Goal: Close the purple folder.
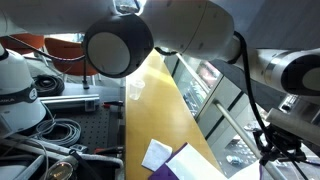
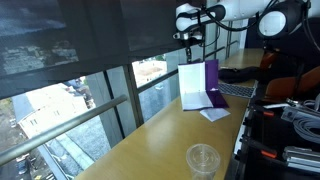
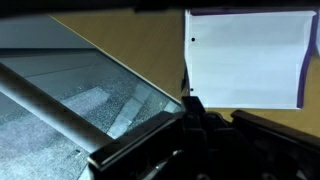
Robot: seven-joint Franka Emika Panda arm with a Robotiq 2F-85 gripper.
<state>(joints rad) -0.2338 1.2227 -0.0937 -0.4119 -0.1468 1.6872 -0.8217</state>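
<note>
The purple folder (image 2: 211,80) is open on the wooden table, with a white sheet (image 2: 192,85) showing on its window side. In the wrist view the white sheet (image 3: 245,58) fills the upper right, with a thin purple folder edge (image 3: 305,60) along its right side. A corner of the folder also shows in an exterior view (image 1: 190,165). My gripper (image 2: 188,40) holds up the folder's window-side edge. Its dark fingers (image 3: 193,108) look pressed together on the thin edge.
A small white card (image 2: 214,114) lies on the table beside the folder and also shows in an exterior view (image 1: 157,153). A clear plastic cup (image 2: 203,158) stands nearer the camera. The window ledge and rail (image 3: 60,105) run along the table edge. Cables and gear (image 1: 50,140) crowd the opposite side.
</note>
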